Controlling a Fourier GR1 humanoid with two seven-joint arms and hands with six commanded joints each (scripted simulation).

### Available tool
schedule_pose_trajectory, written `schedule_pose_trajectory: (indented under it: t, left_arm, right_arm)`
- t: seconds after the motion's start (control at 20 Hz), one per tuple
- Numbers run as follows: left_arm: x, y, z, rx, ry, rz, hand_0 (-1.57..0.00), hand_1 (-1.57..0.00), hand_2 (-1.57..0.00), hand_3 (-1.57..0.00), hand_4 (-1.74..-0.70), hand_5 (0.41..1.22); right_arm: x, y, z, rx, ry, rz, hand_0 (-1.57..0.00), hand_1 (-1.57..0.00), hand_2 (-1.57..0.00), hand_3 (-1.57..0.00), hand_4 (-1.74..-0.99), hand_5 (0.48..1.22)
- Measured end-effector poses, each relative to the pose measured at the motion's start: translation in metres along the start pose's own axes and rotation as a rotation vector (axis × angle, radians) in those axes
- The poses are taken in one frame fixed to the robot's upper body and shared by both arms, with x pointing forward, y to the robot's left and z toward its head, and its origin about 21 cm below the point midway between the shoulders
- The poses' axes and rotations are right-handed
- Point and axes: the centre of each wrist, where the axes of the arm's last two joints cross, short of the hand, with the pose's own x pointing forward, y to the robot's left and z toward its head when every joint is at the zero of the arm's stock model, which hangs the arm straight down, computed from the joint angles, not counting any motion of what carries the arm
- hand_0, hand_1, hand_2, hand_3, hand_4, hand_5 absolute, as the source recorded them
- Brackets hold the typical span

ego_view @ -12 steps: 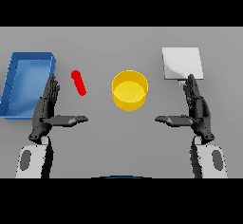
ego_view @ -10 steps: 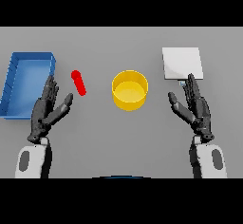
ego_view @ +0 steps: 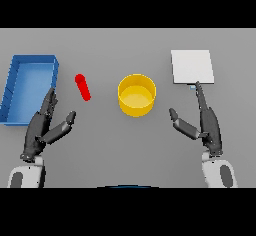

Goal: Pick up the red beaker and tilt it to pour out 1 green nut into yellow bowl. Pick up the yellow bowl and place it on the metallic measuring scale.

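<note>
The left hand (ego_view: 42, 130) sits in the lower left of the frame, released, its fingers straight and pointing up along the right side of the blue tray (ego_view: 30, 62), its thumb spread to the right. It holds nothing. Just above and to the right of its thumb stands the red beaker (ego_view: 83, 87), upright on the grey table (ego_view: 125, 145), apart from the hand, with bare table between them. The tray fills the upper left, just beside the fingertips.

The right hand (ego_view: 205, 125) sits in the lower right, likewise released, fingers straight and thumb spread to the left. Its longest fingertip reaches the near edge of the metallic measuring scale (ego_view: 192, 66) in the upper right.

The yellow bowl (ego_view: 136, 95) stands upright at the middle of the frame, between the two hands and well apart from both, with the beaker near on its left and the scale to its upper right.
</note>
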Motion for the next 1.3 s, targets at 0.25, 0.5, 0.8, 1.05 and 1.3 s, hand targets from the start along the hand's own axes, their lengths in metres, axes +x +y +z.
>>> schedule_pose_trajectory:
  t: [0.25, 0.5, 0.8, 1.05, 1.3]
  left_arm:
    - [-0.001, -0.007, -0.006, -0.029, 0.019, -0.045, 0.0, 0.0, 0.0, 0.0, -1.17, 0.605]
    - [-0.017, -0.021, -0.036, -0.046, 0.026, -0.081, 0.0, 0.0, 0.0, 0.0, -1.23, 0.629]
    - [-0.026, -0.021, -0.074, -0.043, 0.024, -0.096, 0.0, 0.0, 0.0, 0.0, -1.27, 0.673]
    - [-0.029, -0.03, -0.097, -0.056, 0.039, -0.1, 0.0, 0.0, 0.0, 0.0, -1.29, 0.688]
    - [-0.026, -0.036, -0.118, -0.07, 0.061, -0.117, 0.0, 0.0, 0.0, 0.0, -1.29, 0.684]
  right_arm:
    - [0.006, 0.002, -0.001, 0.008, 0.008, -0.06, 0.0, 0.0, 0.0, 0.0, -1.224, 0.611]
    - [0.005, -0.004, 0.0, 0.017, -0.013, -0.053, 0.0, 0.0, 0.0, 0.0, -1.26, 0.633]
    - [0.003, -0.003, 0.0, 0.011, -0.014, -0.066, 0.0, 0.0, 0.0, 0.0, -1.274, 0.635]
    - [0.004, -0.004, -0.001, 0.015, -0.016, -0.057, 0.0, 0.0, 0.0, 0.0, -1.267, 0.64]
    - [0.004, -0.006, -0.002, 0.012, -0.015, -0.056, 0.0, 0.0, 0.0, 0.0, -1.269, 0.643]
